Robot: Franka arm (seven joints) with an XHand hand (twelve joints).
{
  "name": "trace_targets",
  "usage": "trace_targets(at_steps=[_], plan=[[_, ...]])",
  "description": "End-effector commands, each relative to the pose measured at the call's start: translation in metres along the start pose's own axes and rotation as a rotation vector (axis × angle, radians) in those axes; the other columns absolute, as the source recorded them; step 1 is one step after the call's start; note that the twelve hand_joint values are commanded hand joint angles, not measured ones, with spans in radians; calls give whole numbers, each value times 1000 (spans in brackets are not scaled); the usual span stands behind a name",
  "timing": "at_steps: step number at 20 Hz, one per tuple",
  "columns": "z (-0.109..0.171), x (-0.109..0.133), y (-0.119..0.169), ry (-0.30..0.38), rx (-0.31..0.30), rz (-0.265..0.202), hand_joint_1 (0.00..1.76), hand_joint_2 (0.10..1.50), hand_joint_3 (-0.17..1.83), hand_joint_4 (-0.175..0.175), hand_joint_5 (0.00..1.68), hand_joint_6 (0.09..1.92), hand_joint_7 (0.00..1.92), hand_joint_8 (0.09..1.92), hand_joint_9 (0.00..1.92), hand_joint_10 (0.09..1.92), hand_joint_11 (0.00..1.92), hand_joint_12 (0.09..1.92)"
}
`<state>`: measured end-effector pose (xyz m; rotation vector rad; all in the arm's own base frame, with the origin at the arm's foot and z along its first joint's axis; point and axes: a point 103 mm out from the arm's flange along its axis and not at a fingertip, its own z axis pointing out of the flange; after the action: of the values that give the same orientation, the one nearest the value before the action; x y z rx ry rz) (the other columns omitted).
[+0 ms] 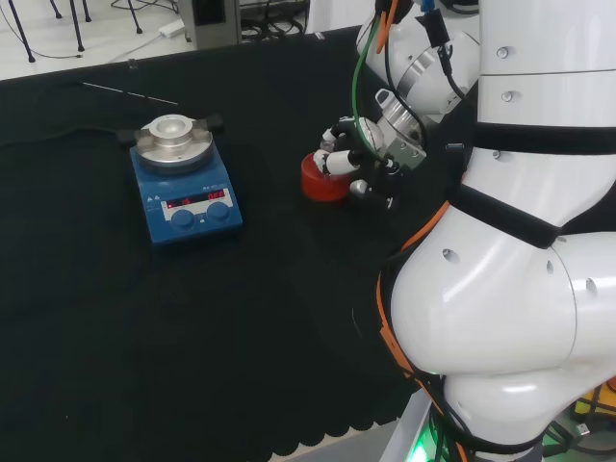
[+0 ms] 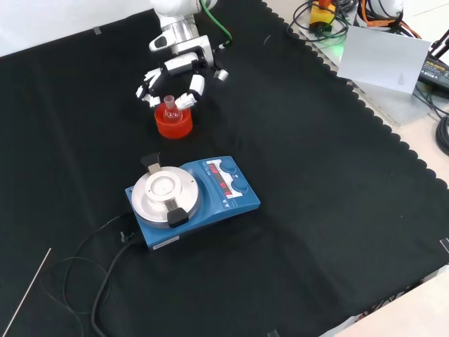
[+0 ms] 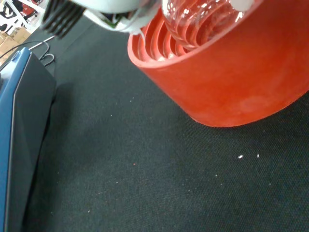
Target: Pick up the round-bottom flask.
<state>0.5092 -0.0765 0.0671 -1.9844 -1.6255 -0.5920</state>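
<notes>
Approach step, grasp not yet made. Seated in the red ribbed ring stand (image 2: 173,121) on the black-clothed tabletop (image 2: 316,182): the clear glass round-bottom flask (image 2: 170,109), neck up, bulb down among the ribs in the wrist view (image 3: 203,19). Poised over it, the black and white hand (image 2: 175,74), fingers (image 2: 194,86) curved and spread to either side of the neck, apparently not touching glass. Well apart, nearer the front camera: the blue hotplate stirrer with round metal top (image 2: 193,199). Next, by judgement: lower slightly, close round the neck, then lift straight up out of the ring.
</notes>
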Motion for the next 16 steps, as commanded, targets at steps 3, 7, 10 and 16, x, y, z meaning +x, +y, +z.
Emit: trace_targets(at_steps=[3,7,10,16], plan=[[-2,-1,0,9,-15,6,936,620,801,-1,614,748,227,489,334,565,0,1122],[-5,1,0,-15,-60,10,952,774,633,72,818,915,281,514,392,575,0,1189],[-6,3,0,-24,-80,10,998,1008,225,162,937,1037,327,538,450,574,0,1264],[-9,9,1,-32,-102,6,1019,1062,100,175,984,1014,370,550,508,571,3,1340]])
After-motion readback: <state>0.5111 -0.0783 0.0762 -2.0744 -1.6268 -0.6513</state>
